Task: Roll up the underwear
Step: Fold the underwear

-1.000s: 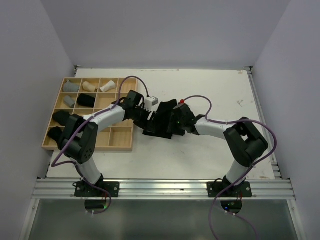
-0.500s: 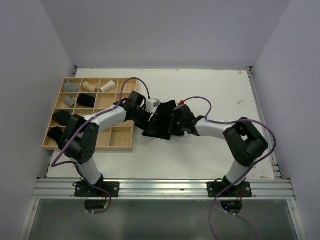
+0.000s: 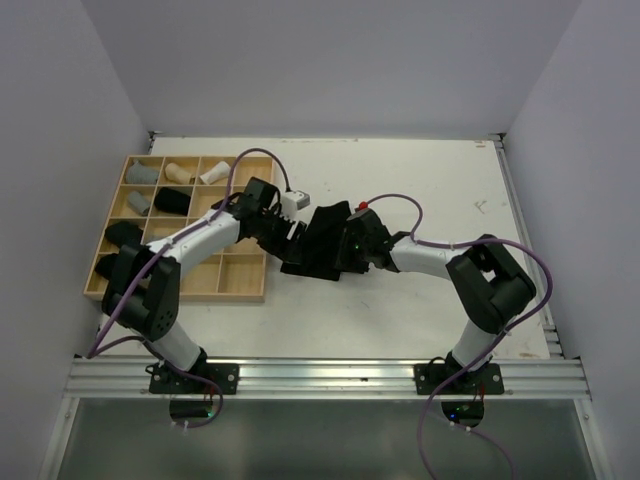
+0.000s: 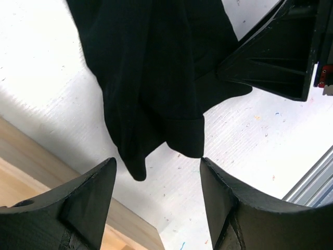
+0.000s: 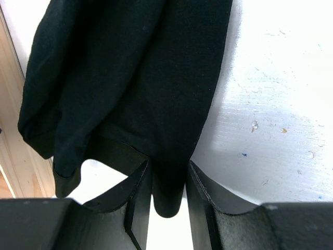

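Underwear of limp black cloth (image 3: 322, 240): crumpled on white table (image 3: 430, 180), just right of wooden grid tray (image 3: 180, 294).
Left gripper (image 4: 156, 172): fingers spread, nothing between them, cloth's hem just ahead.
Right gripper (image 5: 167, 177): pinching cloth's edge.

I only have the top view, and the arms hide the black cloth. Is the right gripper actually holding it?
Observer: Yes. The right wrist view shows the right gripper pinching a fold of the underwear.
Operator: And the left one?
Observer: The left gripper is open and empty, and the underwear's hem sits just ahead of it.
Operator: Any roll formed yet?
Observer: No. Up close it is a loose, limp fold, not a roll.
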Controlling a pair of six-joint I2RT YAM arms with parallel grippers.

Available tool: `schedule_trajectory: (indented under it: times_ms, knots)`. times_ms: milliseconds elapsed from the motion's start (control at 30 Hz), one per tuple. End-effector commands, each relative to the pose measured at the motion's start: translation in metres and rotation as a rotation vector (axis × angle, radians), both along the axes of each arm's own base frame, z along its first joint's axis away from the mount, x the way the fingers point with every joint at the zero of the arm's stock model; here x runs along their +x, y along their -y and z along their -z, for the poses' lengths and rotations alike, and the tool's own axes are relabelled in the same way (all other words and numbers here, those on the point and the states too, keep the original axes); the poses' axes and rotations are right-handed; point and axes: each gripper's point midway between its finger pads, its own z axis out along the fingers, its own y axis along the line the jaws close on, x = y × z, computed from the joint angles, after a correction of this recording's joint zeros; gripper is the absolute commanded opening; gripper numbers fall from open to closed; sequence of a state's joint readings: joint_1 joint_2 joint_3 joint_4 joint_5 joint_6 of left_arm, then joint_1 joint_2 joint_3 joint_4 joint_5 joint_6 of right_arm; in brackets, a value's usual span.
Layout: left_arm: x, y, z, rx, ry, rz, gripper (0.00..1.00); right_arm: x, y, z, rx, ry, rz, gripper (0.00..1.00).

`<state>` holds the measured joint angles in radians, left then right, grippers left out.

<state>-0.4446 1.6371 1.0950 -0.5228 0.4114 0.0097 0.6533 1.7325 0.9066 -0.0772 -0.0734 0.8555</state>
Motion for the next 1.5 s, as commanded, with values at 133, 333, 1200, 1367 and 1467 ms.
schedule_trajectory:
  times_ms: [133, 333, 1200, 1367, 1467]
  knots:
    - [-0.010, -0.019, 0.010, 0.035, -0.038, 0.014, 0.65, -0.007, 0.005, 0.015, -0.036, -0.045, -0.012, 0.36]
    - [-0.010, -0.020, 0.027, 0.063, -0.081, 0.012, 0.62, -0.006, 0.004, 0.018, -0.040, -0.050, -0.014, 0.36]
    - [0.011, 0.018, -0.018, -0.127, -0.040, 0.054, 0.00, -0.010, 0.003, 0.023, -0.040, -0.067, -0.042, 0.36]
    - [0.002, 0.026, -0.018, -0.174, -0.085, 0.094, 0.05, -0.011, 0.002, 0.023, -0.033, -0.066, -0.043, 0.35]
    - [-0.001, 0.030, -0.015, -0.188, -0.098, 0.107, 0.05, -0.011, 0.001, 0.023, -0.029, -0.070, -0.043, 0.35]
